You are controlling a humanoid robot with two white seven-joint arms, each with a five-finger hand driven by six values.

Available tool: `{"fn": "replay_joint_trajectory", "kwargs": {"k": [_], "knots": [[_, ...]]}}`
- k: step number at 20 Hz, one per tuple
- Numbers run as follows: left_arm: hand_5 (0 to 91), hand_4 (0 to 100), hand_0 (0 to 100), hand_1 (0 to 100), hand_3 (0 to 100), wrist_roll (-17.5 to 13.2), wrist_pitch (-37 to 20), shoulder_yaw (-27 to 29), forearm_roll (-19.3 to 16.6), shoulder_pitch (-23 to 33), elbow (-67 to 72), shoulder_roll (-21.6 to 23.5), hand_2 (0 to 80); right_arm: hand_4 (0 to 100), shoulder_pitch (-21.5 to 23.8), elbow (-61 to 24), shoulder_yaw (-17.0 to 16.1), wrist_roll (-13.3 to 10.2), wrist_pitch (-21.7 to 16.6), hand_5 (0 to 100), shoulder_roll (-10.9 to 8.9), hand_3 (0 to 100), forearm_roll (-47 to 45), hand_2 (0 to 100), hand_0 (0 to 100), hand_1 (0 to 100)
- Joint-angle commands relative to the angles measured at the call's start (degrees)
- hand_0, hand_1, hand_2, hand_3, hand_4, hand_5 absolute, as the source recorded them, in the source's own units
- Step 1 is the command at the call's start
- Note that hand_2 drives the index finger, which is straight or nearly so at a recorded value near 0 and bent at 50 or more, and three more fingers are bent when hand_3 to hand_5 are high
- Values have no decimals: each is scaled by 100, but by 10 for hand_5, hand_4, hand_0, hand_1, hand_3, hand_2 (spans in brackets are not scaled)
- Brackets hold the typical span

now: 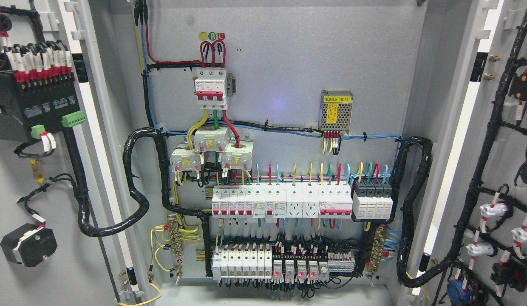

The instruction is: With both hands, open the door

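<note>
Judging progress: both doors look fully swung out, so the opening itself appears done; what may be left, if anything, is only drawing the arms clear.
Left door [55, 170]: stands at the picture's left edge, inner face turned toward the camera, carrying a black terminal unit [32, 106] with red-and-white ferruled wires and a green connector [73, 118].
Right door [497, 170]: stands at the right edge, inner face showing, laced with a black wire loom [486, 144] and white-and-red lamp or switch backs.
Cabinet interior [289, 63]: fully exposed between the doors; grey backplate, a red-and-white main breaker [211, 89] near the top, a metal-cased power supply [336, 110] with yellow labels to its right, a row of white breakers [280, 203] across the middle, and relays with small red lights along the bottom.
Hands: neither robot hand nor arm shows in the head view, so I cannot tell how the fingers stand.
Contact: nothing is seen touching either door.
</note>
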Motion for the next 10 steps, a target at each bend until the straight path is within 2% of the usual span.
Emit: {"fn": "replay_joint_trajectory", "kwargs": {"k": [1, 4, 10], "knots": [[0, 0, 0, 0, 0, -27, -4739, 416, 233, -603, 1843, 982, 0, 0, 16, 288, -422, 2, 3, 0, 28, 0, -339, 0, 0, 0], [0, 0, 0, 0, 0, -27, -4739, 522, 374, -674, 2256, 1202, 0, 0, 16, 323, -510, 2, 3, 0, 10, 0, -420, 0, 0, 0], [0, 0, 0, 0, 0, -36, -4730, 460, 348, -1078, 3003, 1361, 0, 0, 7, 489, -695, 2, 3, 0, 1, 0, -446, 0, 0, 0]]}}
